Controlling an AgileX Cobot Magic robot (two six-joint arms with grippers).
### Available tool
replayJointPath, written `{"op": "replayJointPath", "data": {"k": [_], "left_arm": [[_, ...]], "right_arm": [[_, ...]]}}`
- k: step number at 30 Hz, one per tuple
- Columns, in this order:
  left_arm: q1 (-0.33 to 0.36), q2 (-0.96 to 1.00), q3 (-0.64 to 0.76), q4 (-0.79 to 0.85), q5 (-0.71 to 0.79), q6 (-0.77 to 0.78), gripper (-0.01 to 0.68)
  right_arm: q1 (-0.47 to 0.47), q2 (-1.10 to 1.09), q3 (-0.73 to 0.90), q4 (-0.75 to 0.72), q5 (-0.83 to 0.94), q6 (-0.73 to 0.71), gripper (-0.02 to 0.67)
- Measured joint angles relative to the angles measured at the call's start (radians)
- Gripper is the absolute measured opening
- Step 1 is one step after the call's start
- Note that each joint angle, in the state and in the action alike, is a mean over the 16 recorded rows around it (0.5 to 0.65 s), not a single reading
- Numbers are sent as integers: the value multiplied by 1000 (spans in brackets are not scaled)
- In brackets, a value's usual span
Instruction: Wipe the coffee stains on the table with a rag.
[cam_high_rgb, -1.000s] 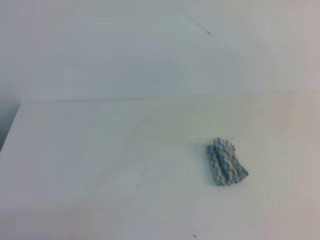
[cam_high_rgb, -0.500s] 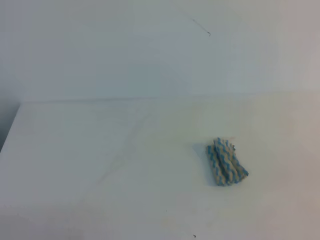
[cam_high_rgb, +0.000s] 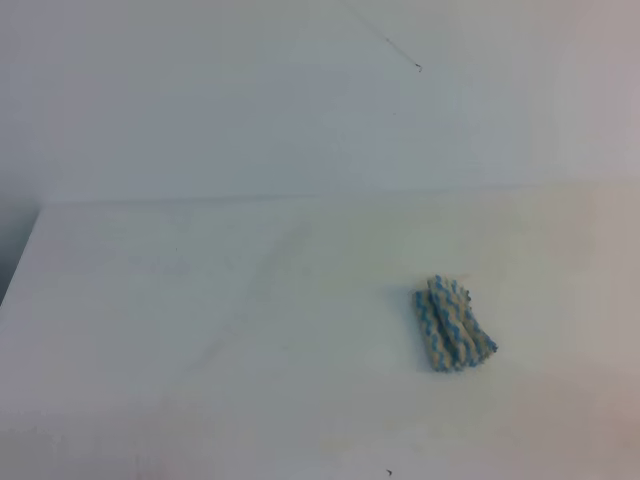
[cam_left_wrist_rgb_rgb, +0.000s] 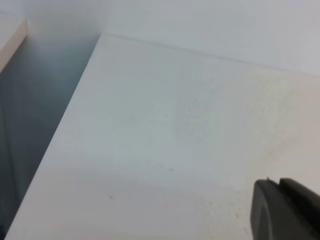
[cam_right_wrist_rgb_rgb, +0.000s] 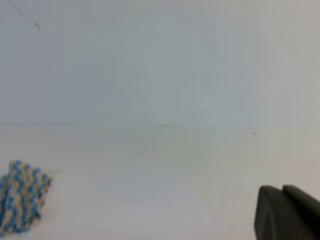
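The rag (cam_high_rgb: 455, 324), a small folded cloth with a blue-and-white zigzag, lies flat on the white table (cam_high_rgb: 200, 330), right of centre. The right wrist view catches it at the lower left (cam_right_wrist_rgb_rgb: 20, 202). No clear coffee stains show; only faint yellowish smudges tint the tabletop. Neither gripper appears in the exterior high view. My left gripper (cam_left_wrist_rgb_rgb: 278, 181) is a dark tip at the lower right of the left wrist view, fingers pressed together over bare table. My right gripper (cam_right_wrist_rgb_rgb: 281, 187) looks the same, shut and empty, well to the right of the rag.
A white wall (cam_high_rgb: 300, 100) rises behind the table's back edge, with a small dark mark (cam_high_rgb: 417, 67) on it. The table's left edge (cam_left_wrist_rgb_rgb: 60, 130) drops into a dark gap. A tiny dark speck (cam_high_rgb: 389, 471) sits near the front edge.
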Motion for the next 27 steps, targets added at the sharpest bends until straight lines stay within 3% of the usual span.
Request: {"op": "replayJointPath", "data": {"k": [5, 19, 27], "left_arm": [[0, 3, -3, 0, 1, 0, -1], [0, 5, 11, 0, -4, 0, -1], [0, 3, 17, 0, -5, 0, -1]], "right_arm": [[0, -6, 11, -24, 76, 51, -4], [-1, -6, 12, -352, 168, 410, -4], [25, -5, 8, -391, 170, 398, -4]]}}
